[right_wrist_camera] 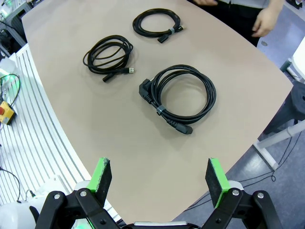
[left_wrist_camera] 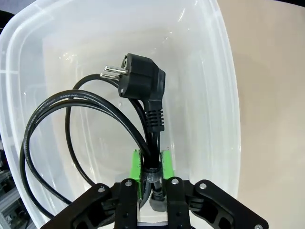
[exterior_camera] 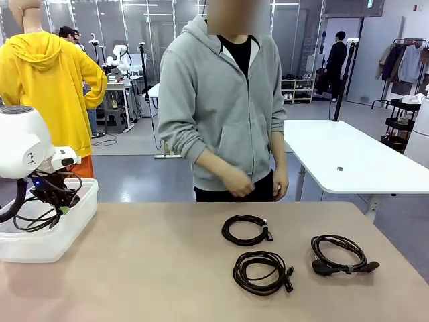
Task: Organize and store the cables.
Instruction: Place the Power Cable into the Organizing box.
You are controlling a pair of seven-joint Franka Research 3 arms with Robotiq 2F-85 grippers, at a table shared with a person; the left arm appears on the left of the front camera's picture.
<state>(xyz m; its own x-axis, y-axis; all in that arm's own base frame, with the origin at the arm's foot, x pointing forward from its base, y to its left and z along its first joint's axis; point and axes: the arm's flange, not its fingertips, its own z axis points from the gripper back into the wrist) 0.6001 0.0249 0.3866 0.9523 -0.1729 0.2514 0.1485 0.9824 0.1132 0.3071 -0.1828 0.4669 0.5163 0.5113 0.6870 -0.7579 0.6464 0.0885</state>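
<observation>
Left gripper [left_wrist_camera: 151, 162] straddles the power cable [left_wrist_camera: 143, 86] inside the clear bin [left_wrist_camera: 207, 62], pinch or slack not discernible; a loop may snag a pad and lift out on withdrawal.

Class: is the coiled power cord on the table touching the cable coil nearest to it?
Apart. The right wrist view plainly shows bare tabletop between the power cord and the nearest cable coil.

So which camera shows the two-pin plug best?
The left wrist view: the plug is big and sharp just past the left pincer. The front view gives its cable's small dark loops; the right wrist view faces other cables.
</observation>
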